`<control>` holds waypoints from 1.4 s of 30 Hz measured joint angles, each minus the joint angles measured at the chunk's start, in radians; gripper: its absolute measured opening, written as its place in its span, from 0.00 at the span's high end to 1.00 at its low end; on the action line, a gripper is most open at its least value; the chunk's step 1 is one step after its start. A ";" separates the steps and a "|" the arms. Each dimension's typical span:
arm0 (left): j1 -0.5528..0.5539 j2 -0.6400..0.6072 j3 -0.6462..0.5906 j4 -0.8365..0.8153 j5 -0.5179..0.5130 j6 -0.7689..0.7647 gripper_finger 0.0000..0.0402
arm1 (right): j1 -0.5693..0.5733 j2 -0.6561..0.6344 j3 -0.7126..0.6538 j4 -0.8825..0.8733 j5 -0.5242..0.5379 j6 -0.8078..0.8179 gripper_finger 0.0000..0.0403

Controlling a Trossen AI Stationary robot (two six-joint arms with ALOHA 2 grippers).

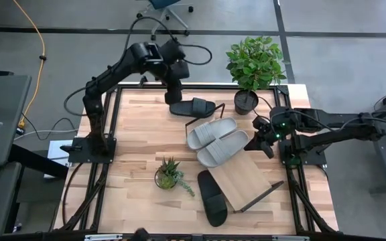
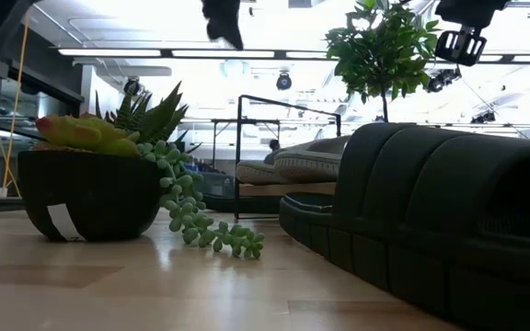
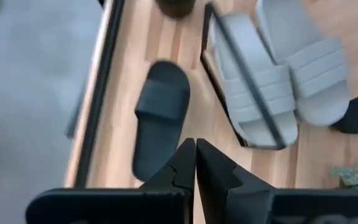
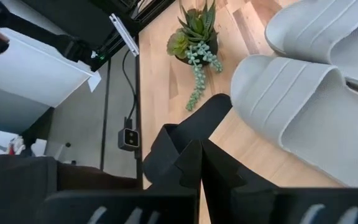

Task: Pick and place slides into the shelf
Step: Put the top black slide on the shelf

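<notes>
Two light grey slides [image 1: 216,139] lie side by side on the far part of the slanted light-wood shelf [image 1: 246,179]; they also show in the left wrist view [image 3: 272,81]. One black slide [image 1: 193,107] lies flat on the table beyond the shelf, near the far edge. My left gripper [image 1: 175,94] hangs shut above that slide's left end [image 3: 160,118], touching nothing. A second black slide [image 1: 212,197] lies on the table along the shelf's left near side. My right gripper [image 1: 263,137] hovers shut at the shelf's right, beside the grey slides [image 4: 303,106].
A tall potted plant [image 1: 253,67] stands at the far right corner, close to the shelf's far end. A small succulent in a dark bowl [image 1: 169,175] sits left of the shelf. The shelf's black wire frame [image 2: 288,101] rises at its far end.
</notes>
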 joint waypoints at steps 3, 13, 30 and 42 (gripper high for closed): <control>0.071 0.002 -0.068 0.046 0.083 -0.001 0.99 | 0.019 0.000 0.000 -0.005 0.022 0.000 1.00; 0.151 0.002 -0.363 0.320 0.258 -0.035 1.00 | 0.075 0.000 -0.001 -0.083 0.132 0.028 1.00; 0.254 -0.059 -0.768 0.729 0.396 -0.207 1.00 | 0.090 0.000 -0.001 -0.090 0.140 0.070 1.00; 0.246 -0.118 -1.023 1.094 0.372 -0.501 1.00 | 0.089 0.000 -0.001 -0.090 0.181 0.075 1.00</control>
